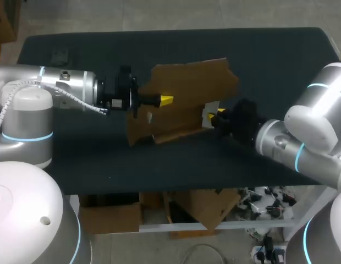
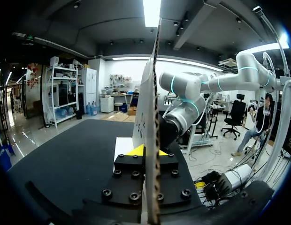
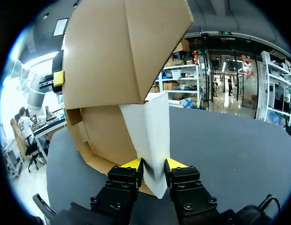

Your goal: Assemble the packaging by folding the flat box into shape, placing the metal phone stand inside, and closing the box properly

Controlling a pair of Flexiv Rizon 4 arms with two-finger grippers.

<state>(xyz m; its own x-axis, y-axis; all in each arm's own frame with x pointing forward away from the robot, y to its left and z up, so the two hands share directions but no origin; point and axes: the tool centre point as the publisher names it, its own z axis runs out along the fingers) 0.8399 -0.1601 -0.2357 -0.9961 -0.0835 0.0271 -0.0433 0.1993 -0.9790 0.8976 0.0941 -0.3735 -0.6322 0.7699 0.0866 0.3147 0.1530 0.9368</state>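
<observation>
Jaws, left: pressed together on an upright panel of the cardboard box (image 1: 187,93), whose edge runs between the two yellow tips in the left wrist view. Left arm (image 1: 55,88) enters from 9 o'clock.

Jaws, right: pinching the white flap (image 3: 152,136) of the same box from two sides, one yellow tip against each face. Right arm (image 1: 302,137) enters from 4 o'clock.

Item: cardboard box, brown, partly folded and still open. In the head view it hangs between the two sets of jaws over the middle of the counter (image 1: 269,60). I cannot tell whether its lower edge touches the cloth.

Handling, judged: light, thin corrugated board. It is stiff across a panel and weak at the score lines, so it is likely to bow or crease if squeezed hard or pulled unevenly. The surface is dry and not slippery.

Hold points, judged: panel edges and flaps near a fold, as held now. A grip in the middle of a panel would buckle it.

Metal phone stand: not identified. A small dark item (image 1: 60,55) lies near the counter's 10 o'clock corner, too dim to name.
</observation>
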